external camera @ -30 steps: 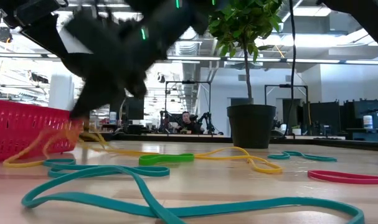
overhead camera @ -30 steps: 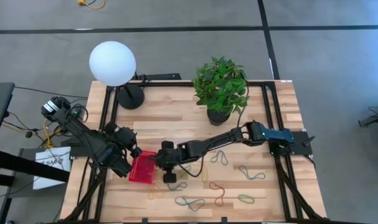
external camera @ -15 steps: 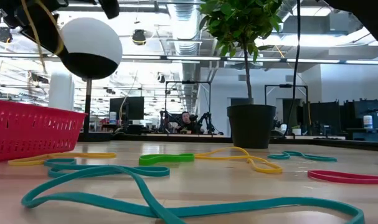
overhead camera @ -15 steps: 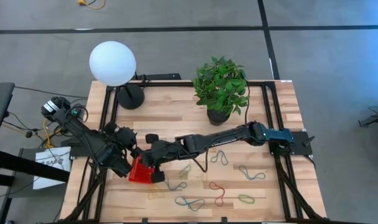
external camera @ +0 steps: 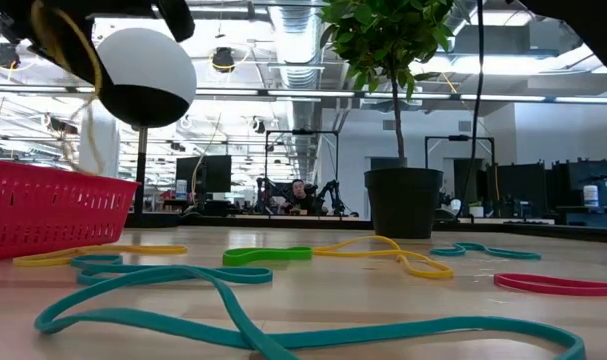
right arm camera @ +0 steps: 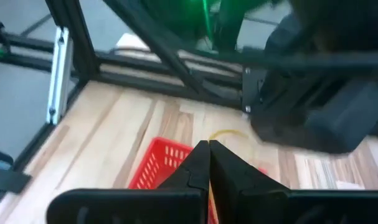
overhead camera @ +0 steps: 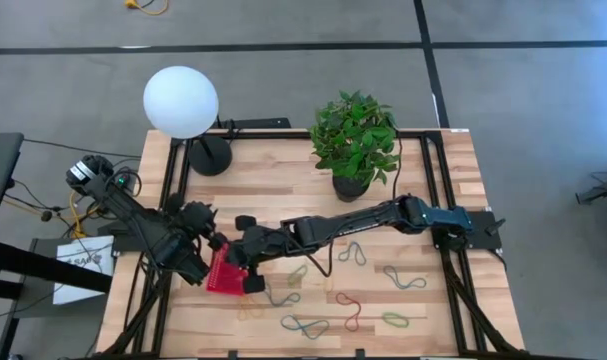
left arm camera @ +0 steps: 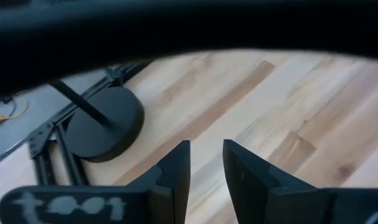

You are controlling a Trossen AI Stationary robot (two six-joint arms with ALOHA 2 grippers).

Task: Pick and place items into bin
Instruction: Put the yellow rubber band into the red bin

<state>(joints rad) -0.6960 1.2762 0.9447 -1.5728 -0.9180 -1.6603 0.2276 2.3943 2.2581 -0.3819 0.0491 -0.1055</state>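
Note:
The red mesh basket (overhead camera: 220, 276) sits on the table near its left edge and also shows in the low view (external camera: 43, 212) and the right wrist view (right arm camera: 156, 163). My right gripper (overhead camera: 237, 253) hangs over the basket, shut on a yellow band (right arm camera: 228, 133). My left gripper (overhead camera: 207, 238) waits just left of the basket, its fingers (left arm camera: 176, 168) a narrow gap apart and holding nothing. Loose bands lie flat on the wood: teal (overhead camera: 305, 325), red (overhead camera: 348, 305), green (overhead camera: 395, 320), yellow (overhead camera: 249, 308). My right gripper pinches the yellow band (external camera: 61, 42) between its two shut fingertips (right arm camera: 200, 163), which slant down from the table's right side. The band is lifted clear of the table and hangs as a slack loop below the fingers, above the basket.
A potted plant (overhead camera: 355, 145) stands at the far middle and a white globe lamp (overhead camera: 181, 101) with a black base (left arm camera: 104, 127) at the far left. More bands (overhead camera: 404, 278) lie to the right. Black frame rails (overhead camera: 180, 180) run along the table's sides.
My right gripper has risen from the table just right of the basket and moved left over it, lifting the yellow band clear of the wood. It has stayed nearly still over the last half second.

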